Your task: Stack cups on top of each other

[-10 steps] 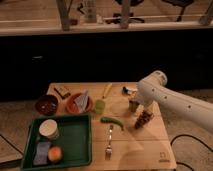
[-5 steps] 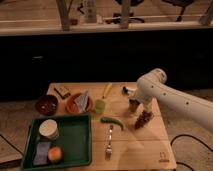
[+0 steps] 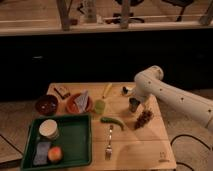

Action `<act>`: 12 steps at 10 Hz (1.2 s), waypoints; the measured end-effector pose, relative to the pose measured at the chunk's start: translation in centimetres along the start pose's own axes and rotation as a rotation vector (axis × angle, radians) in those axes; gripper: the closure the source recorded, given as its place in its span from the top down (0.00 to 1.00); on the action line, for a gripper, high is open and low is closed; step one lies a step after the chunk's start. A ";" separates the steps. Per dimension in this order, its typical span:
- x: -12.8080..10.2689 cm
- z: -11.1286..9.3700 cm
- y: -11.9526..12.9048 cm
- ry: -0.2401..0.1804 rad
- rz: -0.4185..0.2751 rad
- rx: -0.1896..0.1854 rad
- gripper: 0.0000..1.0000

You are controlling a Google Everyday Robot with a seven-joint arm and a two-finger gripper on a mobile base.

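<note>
The dark grey metallic cup (image 3: pixel 134 105) stands upright on the wooden table (image 3: pixel 150 145), right of the middle. The pale yellow-green cup (image 3: pixel 100 106) stands upright about a hand's width to its left, beside an orange dish. My gripper (image 3: pixel 136 98) hangs at the end of the white arm (image 3: pixel 170 95), which reaches in from the right. It sits right at the top of the grey cup and hides part of the rim. The two cups stand apart.
A dark reddish-brown bowl (image 3: pixel 46 104) and the orange dish (image 3: pixel 77 103) stand at the left. A banana (image 3: pixel 107 90), green pepper (image 3: pixel 112 121), grapes (image 3: pixel 143 118) and fork (image 3: pixel 108 142) lie around the cups. A green tray (image 3: pixel 75 145) at front left holds a white cup, a sponge and a fruit.
The arm has shifted slightly to the left, bringing the gripper closer over the dark grey cup. Nothing on the table has moved.
</note>
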 end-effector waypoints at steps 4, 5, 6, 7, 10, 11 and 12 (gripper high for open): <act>0.8 0.9 -0.3 -0.024 0.013 -0.018 0.80; 1.0 1.4 -0.2 -0.036 0.021 -0.025 0.80; 1.1 1.6 -0.1 -0.046 0.025 -0.030 0.80; 1.2 1.9 -0.1 -0.059 0.030 -0.032 0.80; 1.2 2.3 -0.1 -0.104 0.040 -0.036 0.80; 1.2 2.4 -0.2 -0.118 0.044 -0.034 0.80; 1.2 2.3 -0.2 -0.132 0.047 -0.034 0.80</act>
